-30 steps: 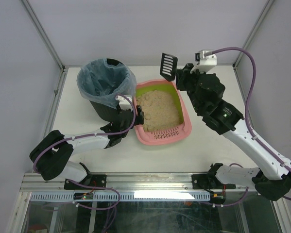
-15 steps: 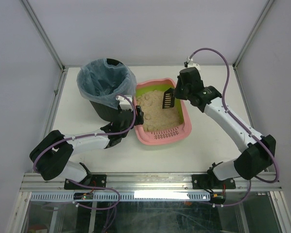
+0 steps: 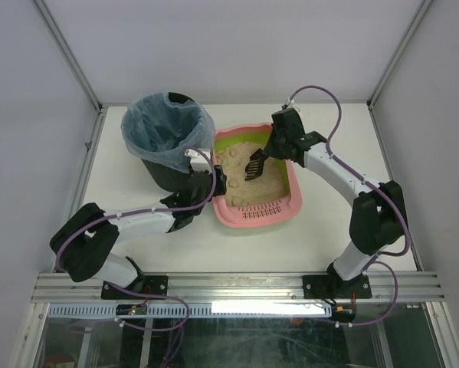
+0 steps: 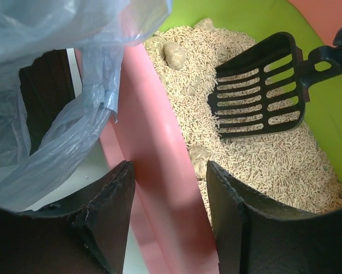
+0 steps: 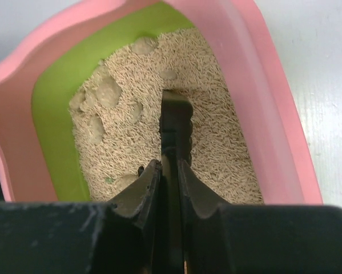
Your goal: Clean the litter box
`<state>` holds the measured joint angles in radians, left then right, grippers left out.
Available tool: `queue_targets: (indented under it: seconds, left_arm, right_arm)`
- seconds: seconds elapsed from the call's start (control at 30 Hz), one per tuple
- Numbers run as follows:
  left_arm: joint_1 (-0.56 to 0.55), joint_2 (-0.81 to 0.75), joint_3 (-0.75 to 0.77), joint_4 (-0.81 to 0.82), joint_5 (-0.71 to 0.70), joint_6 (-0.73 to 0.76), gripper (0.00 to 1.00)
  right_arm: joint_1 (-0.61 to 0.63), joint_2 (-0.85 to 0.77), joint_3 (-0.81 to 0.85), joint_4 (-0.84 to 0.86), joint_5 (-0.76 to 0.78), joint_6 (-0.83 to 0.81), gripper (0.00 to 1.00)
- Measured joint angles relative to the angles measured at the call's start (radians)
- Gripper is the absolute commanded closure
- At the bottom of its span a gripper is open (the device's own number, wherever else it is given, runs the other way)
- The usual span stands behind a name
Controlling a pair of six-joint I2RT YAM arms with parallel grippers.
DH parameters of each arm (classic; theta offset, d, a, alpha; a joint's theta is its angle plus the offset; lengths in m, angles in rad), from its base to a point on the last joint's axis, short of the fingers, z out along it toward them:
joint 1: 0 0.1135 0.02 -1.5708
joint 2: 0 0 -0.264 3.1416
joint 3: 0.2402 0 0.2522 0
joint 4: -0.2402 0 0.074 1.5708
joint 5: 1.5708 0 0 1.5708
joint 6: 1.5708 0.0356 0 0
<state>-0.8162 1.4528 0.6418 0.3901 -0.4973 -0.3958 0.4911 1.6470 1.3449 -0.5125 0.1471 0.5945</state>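
The litter box (image 3: 286, 211) is a pink tray with a lime-green inner rim, holding tan litter with several clumps (image 5: 105, 91). My left gripper (image 3: 214, 180) straddles its left pink wall (image 4: 153, 131), one finger outside and one over the litter, closed on it (image 4: 169, 168). My right gripper (image 3: 271, 149) is shut on the handle of the black slotted scoop (image 3: 254, 163). The scoop head (image 4: 256, 91) sits low over the litter near the box's middle, and its blade edge points down into the litter in the right wrist view (image 5: 176, 117). The right gripper's fingers (image 5: 169, 168) pinch the handle.
A black round bin lined with a blue plastic bag (image 3: 168, 130) stands right beside the box's left side; the bag (image 4: 56, 114) hangs close to my left fingers. White table (image 3: 329, 230) lies around the box. Frame posts stand at the far corners.
My right arm has swung the scoop from above the box's far rim down into the box, onto the litter. The left arm has not moved.
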Motion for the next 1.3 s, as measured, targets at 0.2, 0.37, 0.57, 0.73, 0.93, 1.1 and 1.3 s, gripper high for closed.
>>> queue_targets:
  seconds: [0.2,0.37,0.57,0.73,0.93,1.1,1.3]
  left_arm:
    - [0.003,0.013,0.013,0.000,0.001,0.012,0.65]
    - [0.006,0.017,0.017,0.000,0.001,0.018,0.65]
    - [0.007,0.018,0.018,0.000,0.000,0.019,0.65]
    - [0.007,0.018,0.018,0.000,0.000,0.019,0.65]
    - [0.006,0.019,0.019,0.000,-0.001,0.018,0.64]
    - [0.006,0.021,0.022,0.001,-0.001,0.018,0.64]
    - [0.006,0.021,0.023,0.000,-0.002,0.018,0.63]
  right_arm:
    - [-0.013,0.012,-0.067,0.135,-0.049,0.071,1.00]
    - [-0.019,0.050,-0.176,0.356,-0.154,0.155,1.00]
    - [-0.016,0.075,-0.267,0.552,-0.209,0.209,1.00]
    - [-0.007,0.021,-0.348,0.618,-0.206,0.220,1.00]
    - [0.000,-0.109,-0.448,0.624,-0.182,0.219,1.00]
    - [-0.005,-0.224,-0.520,0.610,-0.169,0.218,1.00]
    - [-0.030,-0.363,-0.608,0.612,-0.167,0.226,1.00]
